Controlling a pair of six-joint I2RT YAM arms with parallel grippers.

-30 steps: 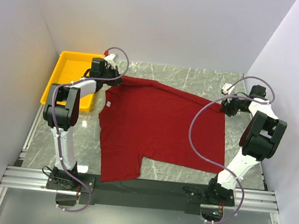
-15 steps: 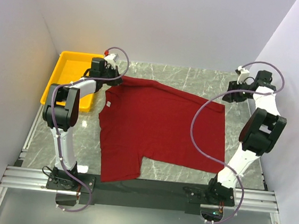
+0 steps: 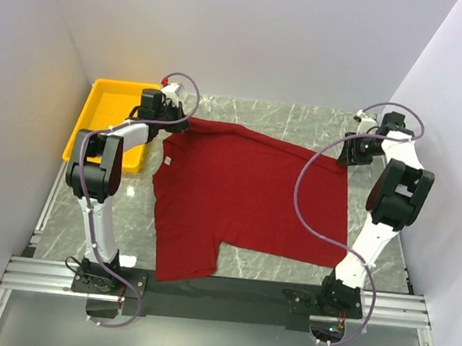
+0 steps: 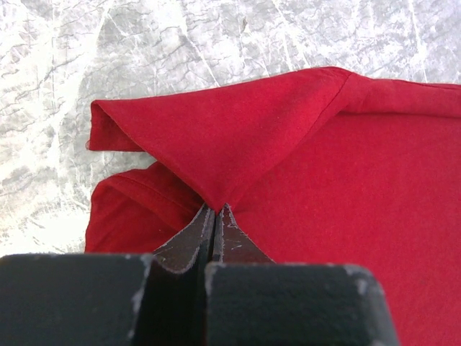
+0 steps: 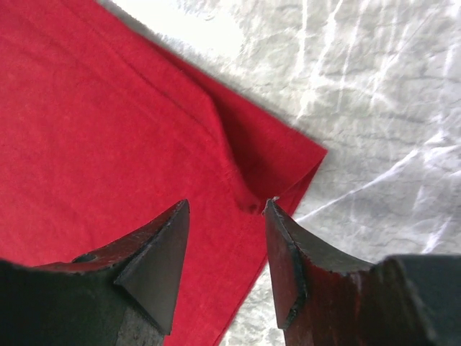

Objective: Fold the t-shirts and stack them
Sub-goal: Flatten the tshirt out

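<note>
As seen from above, starting at the left: yellow tray [image 3: 96, 122] against the left wall, at the far-left corner of the marble table [image 3: 303, 119].

Just right of the tray, left gripper [image 3: 173, 119] down at the far-left corner of the t-shirt [image 3: 245, 199]. In the left wrist view, clamped on a raised fold of the red cloth, fingers [image 4: 189, 244] pressed together with no gap showing. Draws the cloth up into a peak at the pinch. Loose, rolled edge lying slack to the left of it, probably a sleeve opening, though hard to tell this close.

Middle of the table: t-shirt spread mostly flat, dark red, neck toward the left. Small white label [image 3: 169, 160] near the left edge. One flap reaching toward the near edge at lower left; straight hem along the right side.

Far right: right gripper [image 3: 350, 152] over the far-right corner of the t-shirt. In the right wrist view, fingertips [image 5: 169, 238] parted to a moderate gap, gripping nothing. Corner of the hem below and between them, with a small pucker in the cloth just inside the corner. Bare marble beyond. Contact between fingertips and cloth not clear from either view.
</note>
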